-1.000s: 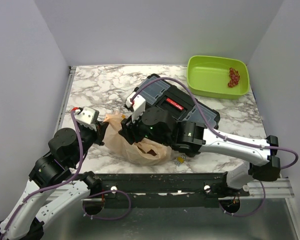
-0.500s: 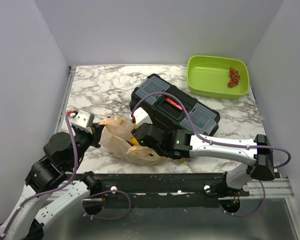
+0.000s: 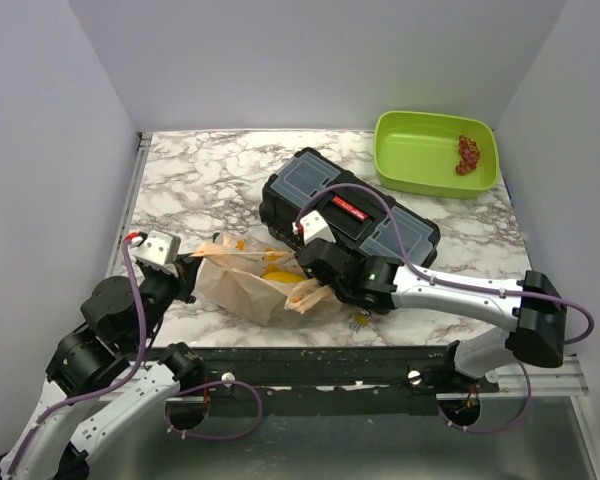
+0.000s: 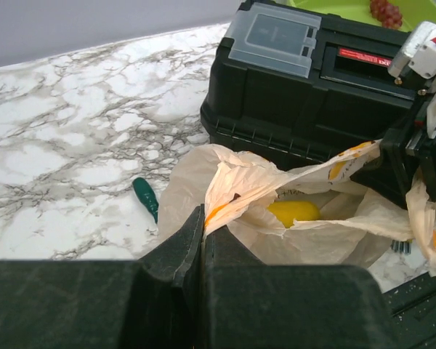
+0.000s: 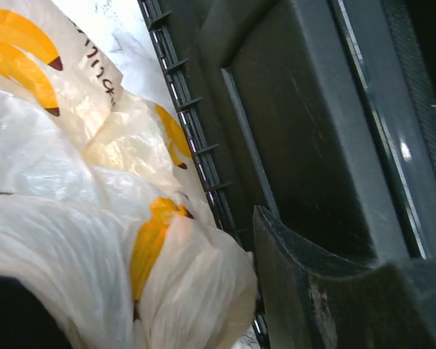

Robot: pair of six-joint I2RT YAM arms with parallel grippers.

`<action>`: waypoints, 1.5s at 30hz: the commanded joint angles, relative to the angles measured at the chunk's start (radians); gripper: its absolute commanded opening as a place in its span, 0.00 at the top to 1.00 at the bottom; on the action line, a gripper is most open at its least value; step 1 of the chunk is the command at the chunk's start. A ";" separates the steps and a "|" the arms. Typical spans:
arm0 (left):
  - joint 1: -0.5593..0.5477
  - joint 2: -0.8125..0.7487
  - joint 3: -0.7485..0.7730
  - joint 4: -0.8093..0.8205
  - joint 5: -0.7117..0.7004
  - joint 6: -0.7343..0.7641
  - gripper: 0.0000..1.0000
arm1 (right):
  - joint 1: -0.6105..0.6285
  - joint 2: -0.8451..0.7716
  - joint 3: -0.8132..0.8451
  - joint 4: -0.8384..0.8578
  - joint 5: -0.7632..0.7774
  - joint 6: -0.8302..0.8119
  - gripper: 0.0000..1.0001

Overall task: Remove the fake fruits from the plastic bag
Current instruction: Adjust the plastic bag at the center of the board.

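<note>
The plastic bag [image 3: 242,288] lies in front of the black toolbox, stretched open between my two grippers. My left gripper [image 3: 193,268] is shut on the bag's left rim; in the left wrist view the fingers [image 4: 192,240] pinch the rim [image 4: 236,190]. My right gripper [image 3: 315,290] is part open at the bag's bunched right side [image 5: 182,283], with the toolbox just behind it. A yellow lemon-like fruit [image 4: 294,211] lies inside the open bag and shows from above [image 3: 277,276]. The dark plum-like fruits are hidden.
The black toolbox [image 3: 365,215] stands just behind the bag. A green tray [image 3: 410,160] at the back right holds red grapes [image 3: 467,153]. A small green tool [image 4: 145,198] lies left of the bag. A small clear item [image 3: 358,321] lies near the front edge.
My left gripper pulled the bag's rim back to the left and my right gripper moved right and down. The bag spread open and the yellow fruit came into view.
</note>
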 commanded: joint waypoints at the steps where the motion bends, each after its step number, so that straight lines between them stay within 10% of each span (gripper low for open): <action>1: 0.004 -0.046 -0.008 -0.025 -0.087 -0.010 1.00 | 0.003 -0.080 0.027 -0.040 0.059 -0.019 0.42; 13: 0.004 -0.093 -0.018 -0.064 -0.258 -0.033 1.00 | -0.019 -0.218 -0.024 -0.038 0.062 -0.114 0.25; 26: 0.004 -0.081 -0.033 0.018 -0.123 -0.001 1.00 | -0.030 -0.375 0.113 -0.100 -0.205 -0.039 0.00; 45: 0.005 -0.030 -0.033 0.082 -0.058 0.011 1.00 | -0.030 -0.191 0.519 -0.101 -0.510 -0.020 0.00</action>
